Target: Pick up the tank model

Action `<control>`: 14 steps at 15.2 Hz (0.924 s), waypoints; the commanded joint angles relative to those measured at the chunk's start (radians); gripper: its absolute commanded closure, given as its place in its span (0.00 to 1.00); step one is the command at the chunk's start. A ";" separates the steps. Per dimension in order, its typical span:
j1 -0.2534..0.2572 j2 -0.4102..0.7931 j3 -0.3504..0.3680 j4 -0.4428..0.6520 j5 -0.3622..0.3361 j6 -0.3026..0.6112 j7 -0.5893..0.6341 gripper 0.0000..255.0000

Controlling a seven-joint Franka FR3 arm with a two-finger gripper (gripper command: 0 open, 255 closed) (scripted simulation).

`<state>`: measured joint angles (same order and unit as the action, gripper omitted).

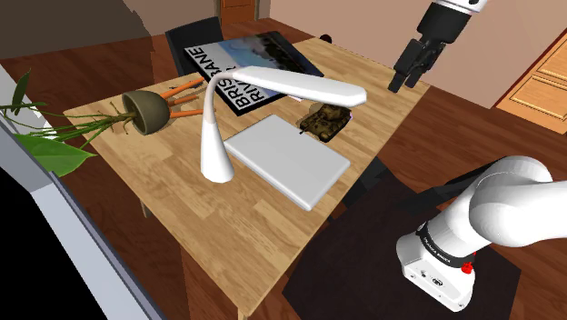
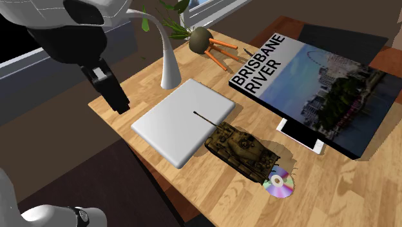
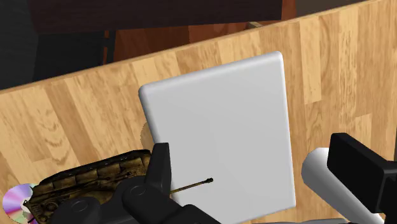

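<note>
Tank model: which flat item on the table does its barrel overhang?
The plain white slab; the tank model aims its barrel over its edge. The Brisbane River book, white phone and disc lie away from it.

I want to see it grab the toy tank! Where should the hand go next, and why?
Probably sideways first, until it is over the tank. The gripper hangs open above the table, and in the wrist view the flat white slab lies between its fingers, while the tank sits off beside one finger.
</note>
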<state>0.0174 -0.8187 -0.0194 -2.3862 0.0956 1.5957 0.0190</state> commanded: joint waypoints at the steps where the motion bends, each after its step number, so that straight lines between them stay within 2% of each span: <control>1: 0.000 0.000 0.000 0.000 0.000 0.000 0.000 0.00; 8: -0.086 0.211 0.118 -0.007 0.030 0.222 0.305 0.00; 14: -0.167 0.424 0.193 0.042 0.009 0.380 0.570 0.00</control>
<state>-0.1332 -0.4422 0.1634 -2.3595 0.1125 1.9446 0.5417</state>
